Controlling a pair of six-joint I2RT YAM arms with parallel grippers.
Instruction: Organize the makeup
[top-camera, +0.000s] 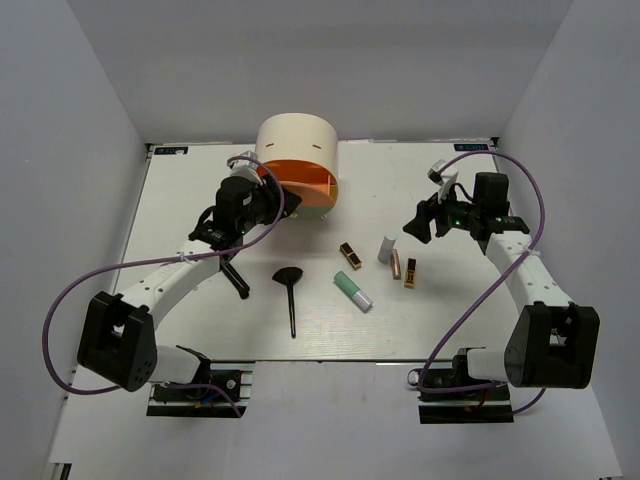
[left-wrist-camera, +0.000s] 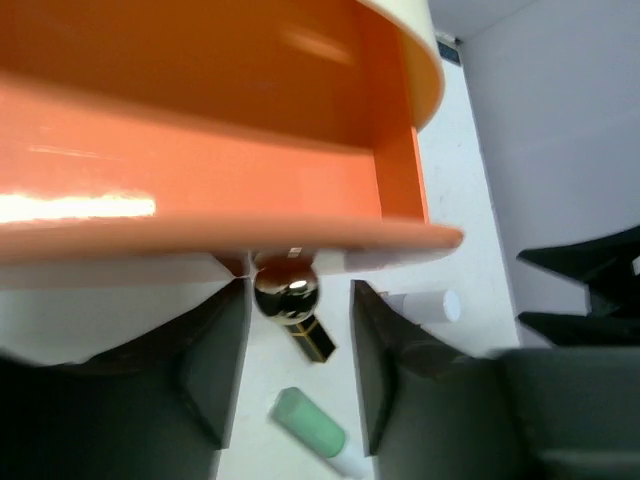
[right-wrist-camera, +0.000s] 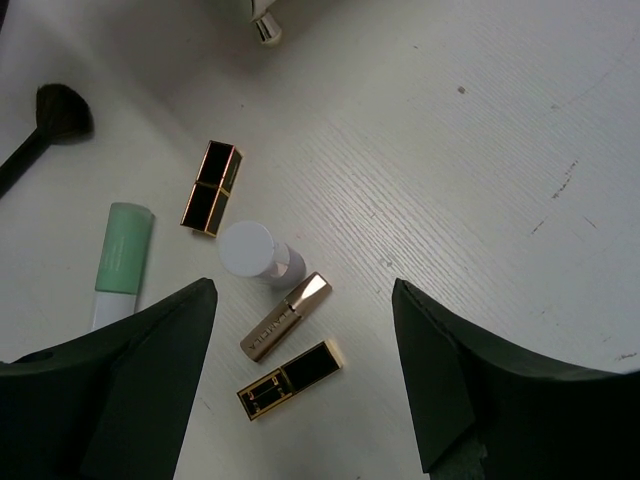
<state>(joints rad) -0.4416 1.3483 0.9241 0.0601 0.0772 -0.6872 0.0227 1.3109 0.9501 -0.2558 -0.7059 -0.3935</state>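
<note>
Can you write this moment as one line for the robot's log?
left gripper: open around drawer knob | orange drawer: open | right gripper: open, empty | makeup: on table

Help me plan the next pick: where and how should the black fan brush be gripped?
Take the fan brush by its thin handle, mid-length, coming straight down and closing across it. It lies flat on the table, handle toward the near edge, clear on both sides; the bristle head is wide and likely soft.
</note>
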